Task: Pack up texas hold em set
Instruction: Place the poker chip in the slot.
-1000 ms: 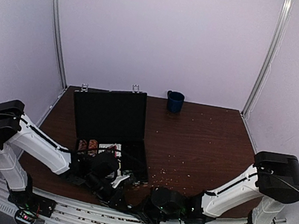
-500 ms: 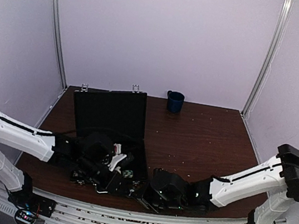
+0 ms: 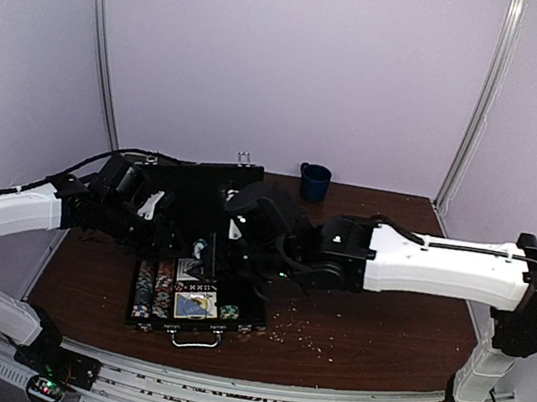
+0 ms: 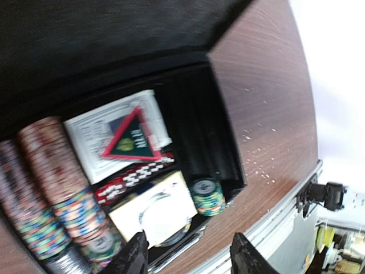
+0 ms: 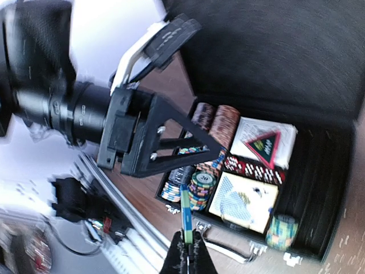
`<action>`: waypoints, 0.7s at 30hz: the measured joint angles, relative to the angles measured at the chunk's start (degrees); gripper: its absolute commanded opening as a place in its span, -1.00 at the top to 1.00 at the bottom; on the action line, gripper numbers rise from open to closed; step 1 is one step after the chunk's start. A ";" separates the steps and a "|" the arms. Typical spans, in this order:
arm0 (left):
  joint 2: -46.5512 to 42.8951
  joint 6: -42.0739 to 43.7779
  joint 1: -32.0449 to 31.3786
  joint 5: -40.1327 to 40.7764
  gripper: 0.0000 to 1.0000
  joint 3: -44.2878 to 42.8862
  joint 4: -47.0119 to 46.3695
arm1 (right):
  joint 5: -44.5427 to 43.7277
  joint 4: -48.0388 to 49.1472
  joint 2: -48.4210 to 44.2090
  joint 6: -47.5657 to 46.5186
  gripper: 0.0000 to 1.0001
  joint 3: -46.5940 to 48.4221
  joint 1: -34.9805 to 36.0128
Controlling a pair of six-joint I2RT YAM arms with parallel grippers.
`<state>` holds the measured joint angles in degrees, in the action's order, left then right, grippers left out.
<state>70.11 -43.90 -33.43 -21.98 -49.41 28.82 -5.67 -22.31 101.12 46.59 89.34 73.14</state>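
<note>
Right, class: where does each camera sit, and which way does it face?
Top: above, behind the bases, facing down onto the case; both arms show.
Left wrist: looks down into the case; its open left gripper shows.
Right wrist: looks down at the case; right gripper pinching a chip, plus the left arm.
All share the case.

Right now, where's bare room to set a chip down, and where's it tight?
Bare table near-right, between the case and the right edge, crumbs only; also back-right, past the mug. Inside the case, the right-hand slots are bare but for one short chip stack. Tight: its left half, packed, left arm and right arm overhead.
</note>
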 measured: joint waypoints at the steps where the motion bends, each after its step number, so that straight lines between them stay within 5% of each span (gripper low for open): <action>1: -0.37 0.26 1.49 -0.39 -0.04 0.00 1.25 | 0.61 -1.40 2.71 -3.39 1.00 3.48 0.00; 12: -4.00 0.74 17.46 -7.72 -0.05 2.71 5.92 | 9.79 -9.94 24.94 -34.88 1.00 24.85 -1.73; 21: -2.80 0.59 19.26 -6.67 -0.06 -1.20 5.81 | 14.10 -11.72 29.51 -49.86 1.00 28.57 -3.48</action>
<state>67.31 -43.31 -14.17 -28.64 -50.61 34.63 8.43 -34.02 130.63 -3.27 117.91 69.67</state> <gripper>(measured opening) 0.529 0.015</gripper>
